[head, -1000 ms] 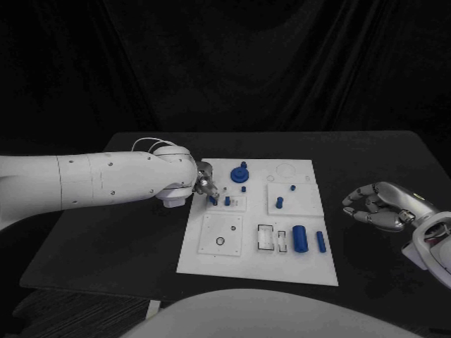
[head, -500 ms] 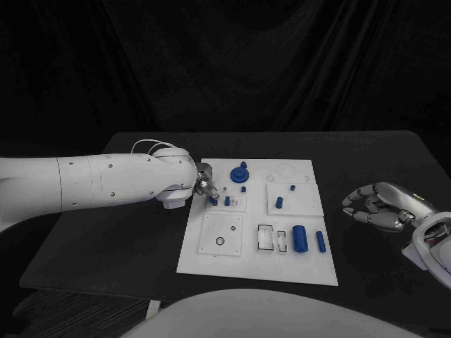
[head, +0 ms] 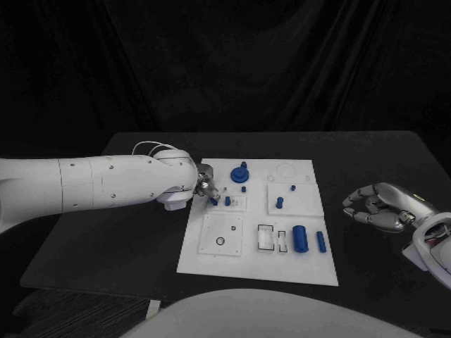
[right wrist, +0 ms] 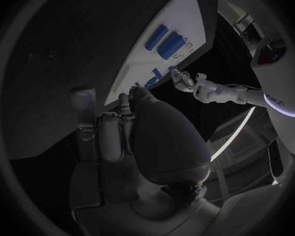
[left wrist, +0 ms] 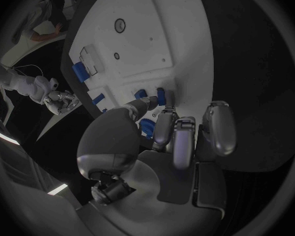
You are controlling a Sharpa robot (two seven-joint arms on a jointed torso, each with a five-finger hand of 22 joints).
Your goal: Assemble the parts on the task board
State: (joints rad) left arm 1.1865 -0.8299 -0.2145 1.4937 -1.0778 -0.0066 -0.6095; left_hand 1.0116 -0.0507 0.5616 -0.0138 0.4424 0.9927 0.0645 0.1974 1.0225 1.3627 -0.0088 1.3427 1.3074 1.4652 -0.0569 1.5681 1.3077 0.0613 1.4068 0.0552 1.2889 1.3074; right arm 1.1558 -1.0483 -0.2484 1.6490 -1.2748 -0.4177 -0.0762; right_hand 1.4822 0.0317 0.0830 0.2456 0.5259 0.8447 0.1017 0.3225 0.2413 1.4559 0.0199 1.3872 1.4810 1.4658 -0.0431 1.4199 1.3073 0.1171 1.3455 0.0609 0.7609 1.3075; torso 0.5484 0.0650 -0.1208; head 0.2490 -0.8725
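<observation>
Nothing moved: task board (head: 256, 264) on black table (head: 114, 239), dark drapes (head: 225, 63) behind.

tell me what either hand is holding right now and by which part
The left hand has its fingertips at a small blue peg on the task board; whether it grips it cannot be told. The right hand is curled, holding nothing.

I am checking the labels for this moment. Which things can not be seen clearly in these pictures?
- Left hand: whether it holds a small blue part; head view too small, own fingers cover the contact in the left wrist view.
- Right hand: its inner side, turned away.
- Task board: small slots and holes too small in the head view.
</observation>
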